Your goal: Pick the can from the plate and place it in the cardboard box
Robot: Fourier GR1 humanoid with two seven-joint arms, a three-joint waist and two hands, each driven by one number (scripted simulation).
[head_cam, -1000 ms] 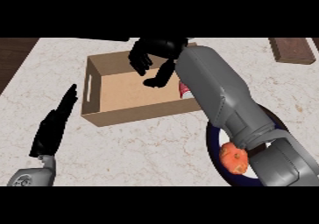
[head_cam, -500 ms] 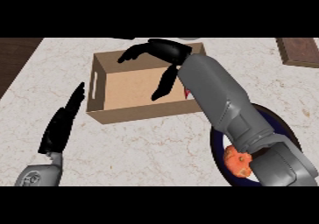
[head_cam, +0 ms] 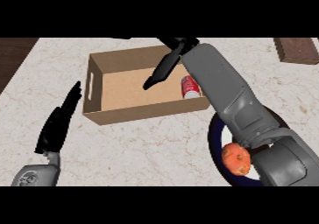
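- Can (head_cam: pixel 190 87) lies inside the cardboard box (head_cam: pixel 117 109), by its right wall.
- Our right hand (head_cam: pixel 163 70) hangs over the box, fingers straight, holding nothing.
- Placing looks done; next we lift clear.

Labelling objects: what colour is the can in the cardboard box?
Red with a white band, best seen in the head view: the can lies inside the cardboard box, near its right wall.

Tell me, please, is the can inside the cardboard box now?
Inside: the can lies on the cardboard box floor by its right wall.
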